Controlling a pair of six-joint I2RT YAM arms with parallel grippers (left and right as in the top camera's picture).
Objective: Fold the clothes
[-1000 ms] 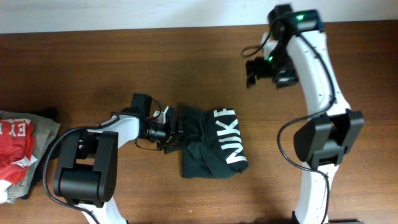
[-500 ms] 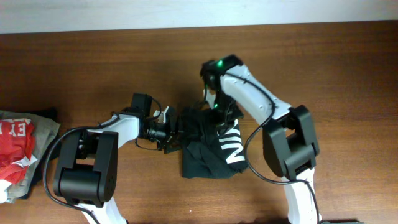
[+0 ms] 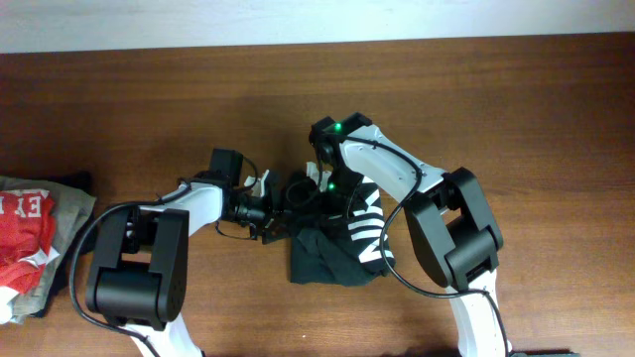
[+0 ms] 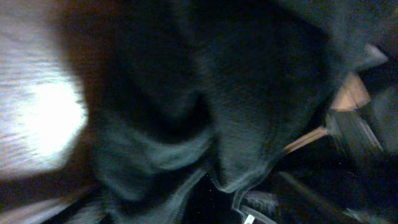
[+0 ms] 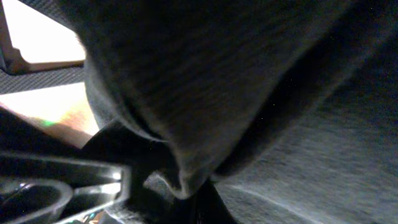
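The clothes (image 3: pixel 337 243), a dark blackish-green T-shirt with white NIKE lettering (image 3: pixel 367 223), lie bunched in a rough fold at the table's middle. My left gripper (image 3: pixel 281 213) sits low at the shirt's left edge. Dark cloth (image 4: pixel 249 93) fills the left wrist view and hides its jaws. My right gripper (image 3: pixel 316 195) reaches in from the back onto the shirt's upper left part, close to the left gripper. In the right wrist view a fold of the cloth (image 5: pixel 217 74) hangs down to a point between the shut jaws.
At the table's left edge, a red garment with white letters (image 3: pixel 25 233) lies on a grey-beige garment (image 3: pixel 62 213). Bare brown wooden table (image 3: pixel 516 119) surrounds the shirt. The right arm's links arch over the shirt's right side.
The right arm swung from the back right down onto the shirt's upper left and its jaws went shut. The left arm stayed where it was.
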